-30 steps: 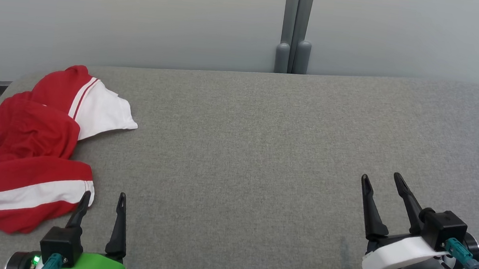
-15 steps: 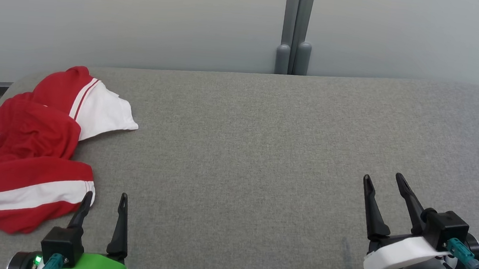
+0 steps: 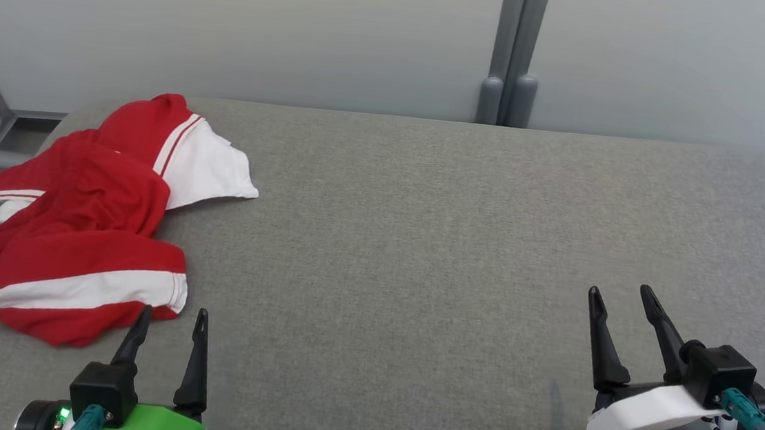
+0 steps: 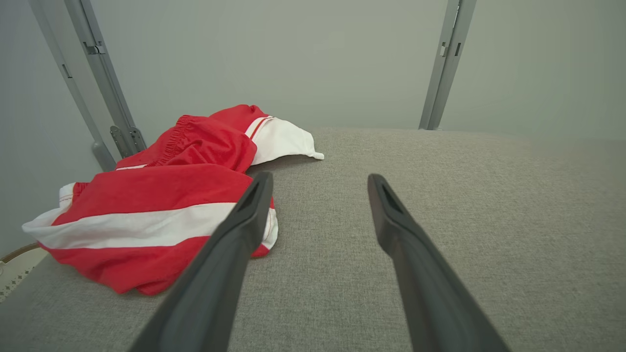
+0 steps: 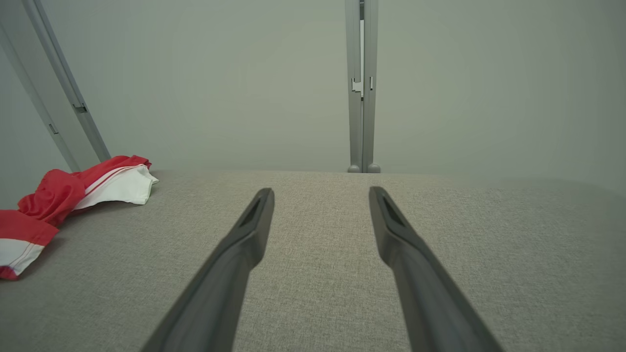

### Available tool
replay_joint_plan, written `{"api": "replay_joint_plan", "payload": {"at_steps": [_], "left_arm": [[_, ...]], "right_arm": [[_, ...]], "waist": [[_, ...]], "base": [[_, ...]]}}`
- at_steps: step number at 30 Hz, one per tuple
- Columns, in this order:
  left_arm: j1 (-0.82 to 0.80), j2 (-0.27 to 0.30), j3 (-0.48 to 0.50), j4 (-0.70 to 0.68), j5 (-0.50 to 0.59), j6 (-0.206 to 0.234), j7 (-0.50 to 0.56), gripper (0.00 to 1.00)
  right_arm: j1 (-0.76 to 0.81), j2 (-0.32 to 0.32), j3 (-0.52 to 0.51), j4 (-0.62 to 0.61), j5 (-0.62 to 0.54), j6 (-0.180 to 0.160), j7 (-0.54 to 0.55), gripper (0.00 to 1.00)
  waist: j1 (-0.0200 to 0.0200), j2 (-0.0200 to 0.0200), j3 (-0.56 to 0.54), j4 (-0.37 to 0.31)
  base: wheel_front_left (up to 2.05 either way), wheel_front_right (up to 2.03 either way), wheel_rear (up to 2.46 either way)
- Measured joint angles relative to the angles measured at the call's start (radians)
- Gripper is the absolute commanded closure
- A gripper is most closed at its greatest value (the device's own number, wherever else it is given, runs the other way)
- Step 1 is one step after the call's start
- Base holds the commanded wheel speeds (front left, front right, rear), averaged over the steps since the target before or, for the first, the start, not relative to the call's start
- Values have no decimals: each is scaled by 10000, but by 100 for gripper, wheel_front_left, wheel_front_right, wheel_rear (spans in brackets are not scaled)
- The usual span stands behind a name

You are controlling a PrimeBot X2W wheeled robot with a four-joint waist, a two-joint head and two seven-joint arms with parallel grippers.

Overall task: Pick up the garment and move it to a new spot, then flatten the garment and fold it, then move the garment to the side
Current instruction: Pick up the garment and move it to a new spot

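1. Progress: as I judge it, no step of the task is done yet. The garment (image 3: pixel 75 243) lies in a crumpled heap on the surface (image 3: pixel 421 246), far to the left of the grey post (image 3: pixel 511 46) and nearer the robot than it.
2. Left jaws: spread wide and empty, left of the post, just on the robot's side of the garment's near hem. Whether a finger touches the cloth I cannot tell.
3. Right jaws: spread wide and empty, over bare surface to the right of the post, well apart from the garment.
4. Left to do: the pick-up, the move to a new spot, flattening, folding, and the shift aside.
5. Garment: thin, soft red cloth with broad white bands and narrow white piping. A gathered elastic waistband shows in the left wrist view. It is bunched in loose, rounded folds, and will probably hang limp when lifted.
6. Surface: flat, grey, coarse-woven covering with rounded corners.
7. Post: smooth grey metal, two slim uprights side by side.
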Motion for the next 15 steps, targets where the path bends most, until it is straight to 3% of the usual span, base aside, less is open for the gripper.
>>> {"api": "replay_joint_plan", "payload": {"at_steps": [15], "left_arm": [[48, -21, 579, -318, 29, 205, -2, 0]], "right_arm": [[-73, 40, 558, 221, 2, 383, -2, 0]], "waist": [[0, 0, -62, 1946]], "base": [[0, 0, 0]]}}
